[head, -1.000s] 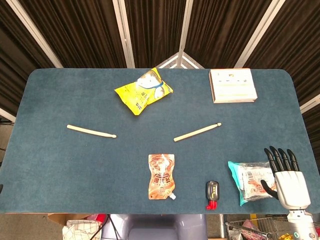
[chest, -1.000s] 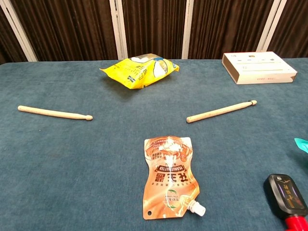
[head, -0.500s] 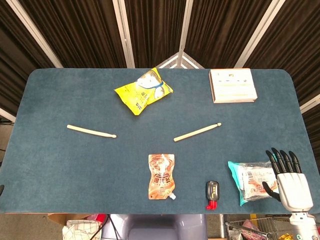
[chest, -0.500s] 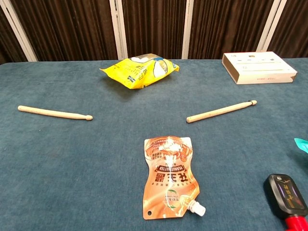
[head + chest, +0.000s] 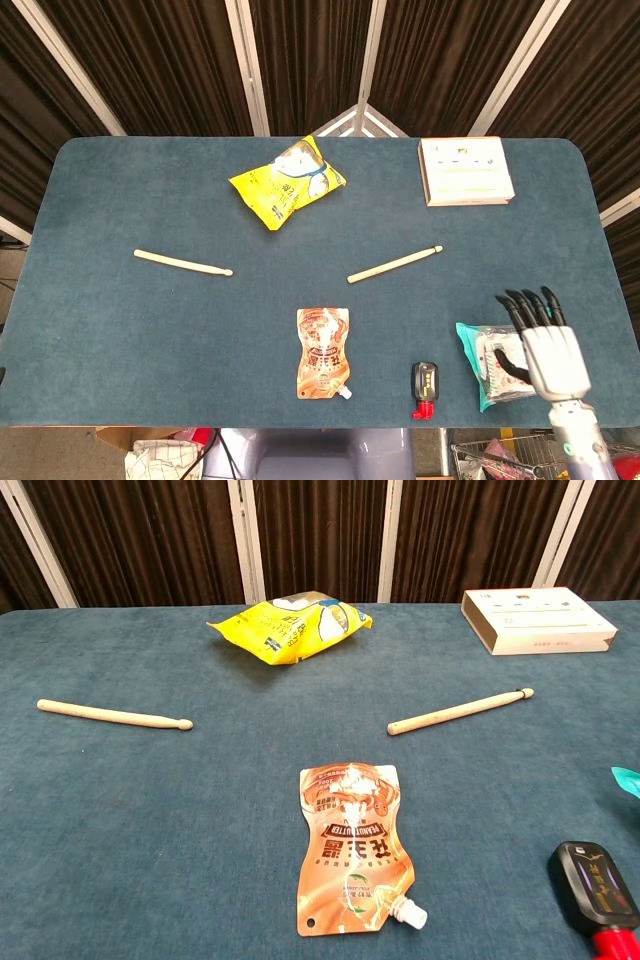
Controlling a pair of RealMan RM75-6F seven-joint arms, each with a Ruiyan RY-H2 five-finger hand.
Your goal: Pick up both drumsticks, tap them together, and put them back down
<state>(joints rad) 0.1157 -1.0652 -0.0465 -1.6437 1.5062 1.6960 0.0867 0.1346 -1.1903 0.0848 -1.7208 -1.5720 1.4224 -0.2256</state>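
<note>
Resting flat on the table (image 5: 120, 340), both drumsticks are untouched: the left drumstick (image 5: 183, 263) lies left of centre and the right drumstick (image 5: 394, 264) right of centre, well apart, one within each arm's side. The right hand (image 5: 540, 350) hovers near the table's front right corner over a teal snack packet (image 5: 485, 355), fingers extended and spread, holding nothing; it is well short of its stick. The left hand appears in neither view.
</note>
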